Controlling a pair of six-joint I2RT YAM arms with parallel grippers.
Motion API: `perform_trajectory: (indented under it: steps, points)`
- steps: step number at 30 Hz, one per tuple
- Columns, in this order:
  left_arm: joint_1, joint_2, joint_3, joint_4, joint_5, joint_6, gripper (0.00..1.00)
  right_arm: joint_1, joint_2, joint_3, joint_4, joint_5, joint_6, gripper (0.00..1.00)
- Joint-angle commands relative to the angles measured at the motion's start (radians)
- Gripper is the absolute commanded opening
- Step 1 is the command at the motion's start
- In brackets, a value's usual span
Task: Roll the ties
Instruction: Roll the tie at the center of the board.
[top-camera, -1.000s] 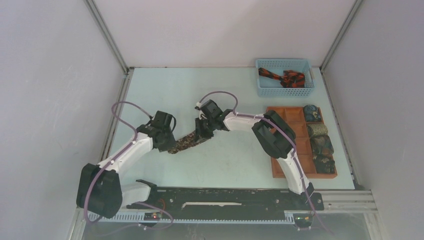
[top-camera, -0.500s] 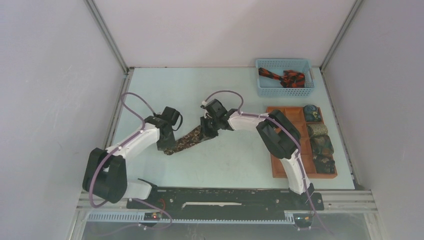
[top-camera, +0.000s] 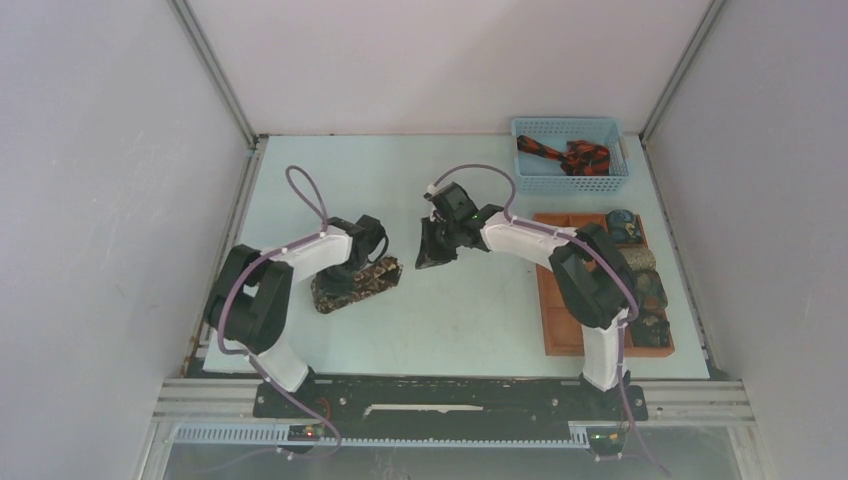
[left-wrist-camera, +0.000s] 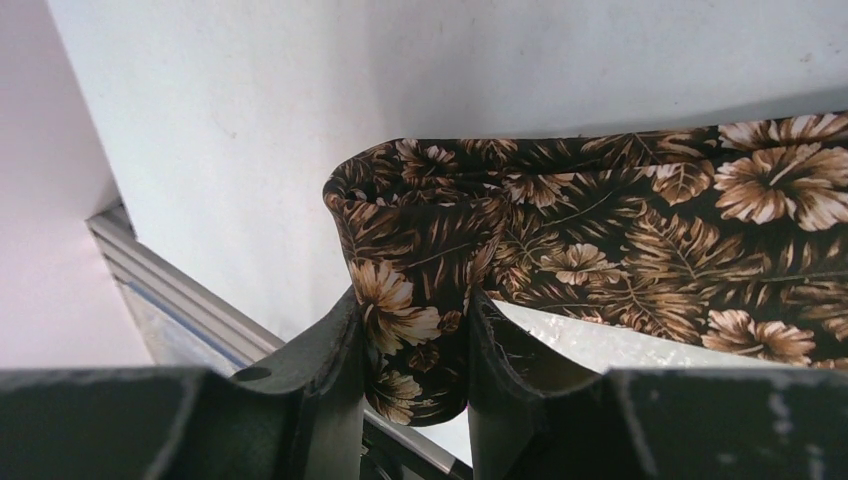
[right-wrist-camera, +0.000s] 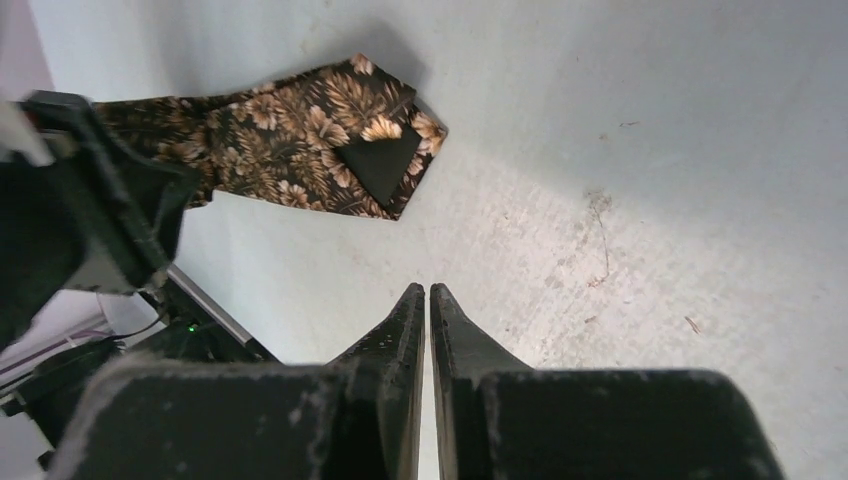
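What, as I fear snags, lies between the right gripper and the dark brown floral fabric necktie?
Only bare pale table, seen in the right wrist view, separates the right gripper from the dark brown floral necktie.

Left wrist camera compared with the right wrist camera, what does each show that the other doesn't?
Left wrist only: the rolled end of the brown floral tie, held in the left gripper. Right wrist only: the right gripper, shut and empty, with the tie's pointed tip lying flat beyond it. Both: that tie, the left gripper and the pale table.
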Motion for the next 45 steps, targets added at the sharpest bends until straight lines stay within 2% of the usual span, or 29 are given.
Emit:
perform_trajectory:
  steps: [1,11,23,34,45]
  points:
    - [-0.019,0.055,0.042,-0.075,-0.114,-0.002,0.22,-0.024,-0.087,-0.015,-0.011,0.013,-0.023,0.08]
    - [-0.079,0.198,0.099,-0.15,-0.203,-0.037,0.25,-0.038,-0.13,-0.025,-0.025,0.008,-0.024,0.08]
    - [-0.119,0.233,0.127,-0.196,-0.215,-0.025,0.6,-0.051,-0.176,-0.025,-0.047,0.011,-0.03,0.08]
    - [-0.144,0.176,0.159,-0.225,-0.191,-0.02,0.7,-0.054,-0.212,-0.024,-0.026,0.004,-0.019,0.08]
    - [-0.159,0.144,0.166,-0.156,-0.071,0.012,0.69,-0.053,-0.223,0.006,-0.04,0.002,-0.014,0.08]
